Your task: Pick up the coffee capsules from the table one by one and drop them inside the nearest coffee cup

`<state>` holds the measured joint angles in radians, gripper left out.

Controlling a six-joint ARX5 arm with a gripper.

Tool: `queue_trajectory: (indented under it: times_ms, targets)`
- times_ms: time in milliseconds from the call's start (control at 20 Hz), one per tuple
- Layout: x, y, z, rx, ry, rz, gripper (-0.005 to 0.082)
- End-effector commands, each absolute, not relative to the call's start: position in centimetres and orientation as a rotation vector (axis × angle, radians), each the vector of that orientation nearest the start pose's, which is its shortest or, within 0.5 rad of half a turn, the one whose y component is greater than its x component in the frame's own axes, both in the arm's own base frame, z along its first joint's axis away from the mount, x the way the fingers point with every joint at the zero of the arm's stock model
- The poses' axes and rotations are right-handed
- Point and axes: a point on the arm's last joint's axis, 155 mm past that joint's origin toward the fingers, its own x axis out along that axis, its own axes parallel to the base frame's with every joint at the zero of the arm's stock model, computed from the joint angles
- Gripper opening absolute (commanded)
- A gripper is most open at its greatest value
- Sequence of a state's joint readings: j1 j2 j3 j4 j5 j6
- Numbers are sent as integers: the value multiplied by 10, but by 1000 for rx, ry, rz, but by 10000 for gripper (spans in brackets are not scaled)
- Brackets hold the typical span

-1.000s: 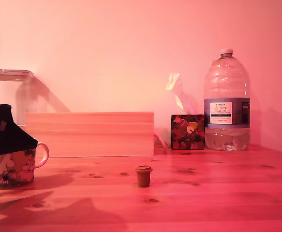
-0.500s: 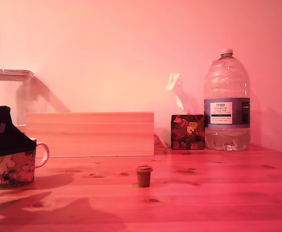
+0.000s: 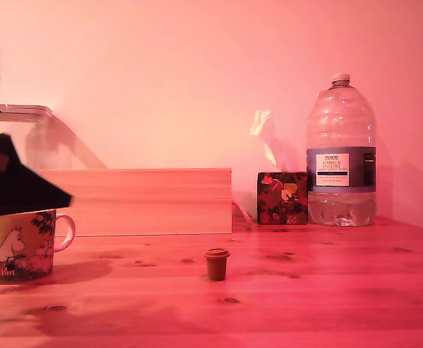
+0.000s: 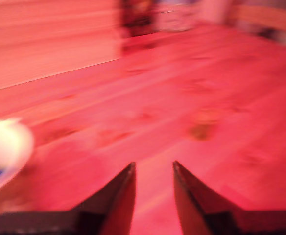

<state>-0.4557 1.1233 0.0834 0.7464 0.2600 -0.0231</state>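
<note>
Your gripper (image 4: 154, 171) had its two dark fingers (image 4: 118, 196) apart, a narrow gap between them showing bare table (image 4: 221, 88), nothing held. The wrist view was motion-blurred, so detail there was poor.

In the exterior view the arm's dark end (image 3: 16, 185) sat at the far left of the frame, above the cup (image 3: 19, 246) and covering its rim from this angle. You couldn't tell from either view whether it touched the cup. A pale rounded edge at the side of the wrist view (image 4: 6, 147) looked like the cup's rim, too blurred to confirm.

The cup stood upright on the table at the exterior view's left, handle pointing to that view's right, the white cartoon figure facing the camera. Whatever was inside it wasn't visible.

One capsule (image 3: 216, 264) stood upright on the table, wide rim up, near the middle of the exterior view, well apart from the cup and to its right. It was visible in the wrist view as a blurred brownish shape.

Further back: a pale wooden box (image 3: 139, 201) behind the cup and capsule, a floral tissue box (image 3: 282, 197) to its right with a tissue sticking up, and a big clear water bottle (image 3: 340, 156) just right of that, touching or nearly so.
</note>
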Motion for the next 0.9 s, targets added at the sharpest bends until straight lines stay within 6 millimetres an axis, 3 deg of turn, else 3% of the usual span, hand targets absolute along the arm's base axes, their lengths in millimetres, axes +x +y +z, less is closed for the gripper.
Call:
queue_trajectory:
  times_ms: [0,350,600,650,800,850]
  targets:
    - [251,-187,79,21,342,-740,143]
    - [216,-215,62,60,422,-870,143]
    - [216,-215,60,74,427,-857,161]
    - [217,-215,58,76,430,-849,210]
    - [223,-212,55,84,429,-815,508]
    - [224,-212,52,88,435,-811,560]
